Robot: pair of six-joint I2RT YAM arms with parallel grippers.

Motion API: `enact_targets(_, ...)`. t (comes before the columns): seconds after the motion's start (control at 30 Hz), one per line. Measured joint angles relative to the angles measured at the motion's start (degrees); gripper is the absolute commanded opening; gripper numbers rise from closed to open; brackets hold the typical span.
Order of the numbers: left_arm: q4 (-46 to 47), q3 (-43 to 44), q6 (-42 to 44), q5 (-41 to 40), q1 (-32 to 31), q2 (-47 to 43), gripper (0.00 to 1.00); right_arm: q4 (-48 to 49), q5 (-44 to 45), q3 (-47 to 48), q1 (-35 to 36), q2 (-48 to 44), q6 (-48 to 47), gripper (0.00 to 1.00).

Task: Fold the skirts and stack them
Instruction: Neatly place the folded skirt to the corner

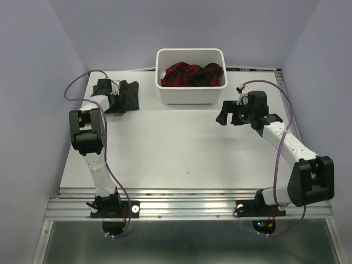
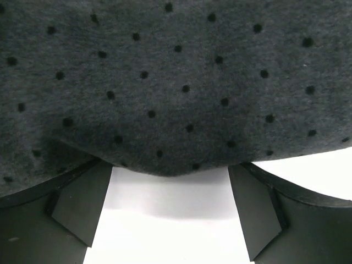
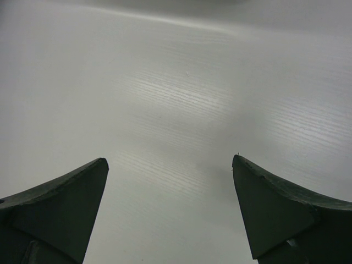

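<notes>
The dark grey dotted skirt (image 1: 125, 97) lies bunched at the far left of the table. My left gripper (image 1: 114, 98) is right at its edge. In the left wrist view the grey skirt (image 2: 176, 82) fills the upper part and droops over the tips of the wide-apart fingers (image 2: 82, 203); the left gripper (image 2: 170, 165) is open and pinches nothing. The red-and-navy plaid skirt (image 1: 190, 75) sits crumpled in the white tub (image 1: 190, 97). My right gripper (image 1: 224, 116) hovers open right of the tub; in its wrist view the right gripper (image 3: 169, 159) has only bare table below it.
The white tub stands at the back centre, between the two grippers. Lilac walls (image 1: 33, 82) close in the left, right and back. A metal rail (image 1: 187, 201) with both arm bases runs along the near edge.
</notes>
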Motion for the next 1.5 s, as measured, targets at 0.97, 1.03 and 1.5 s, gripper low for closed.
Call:
enact_targets(0.97, -3.8, 25.9, -2.9, 4.3, 1.5, 16.7, 0.98, 0.0, 0.3, 0.3, 0.0, 2.9, -0.6, 1.0)
enact_targets(1.03, -3.7, 26.1, -3.2, 4.5, 1.4, 16.8, 0.98, 0.0, 0.8, 0.6, 0.0, 2.9, -1.3, 1.0)
enact_targets(1.5, 1.8, 7.3, -5.6, 11.9, 0.9, -30.9, 0.99, -1.4, 5.4, 16.7, -0.7, -0.1, -10.3, 1.0)
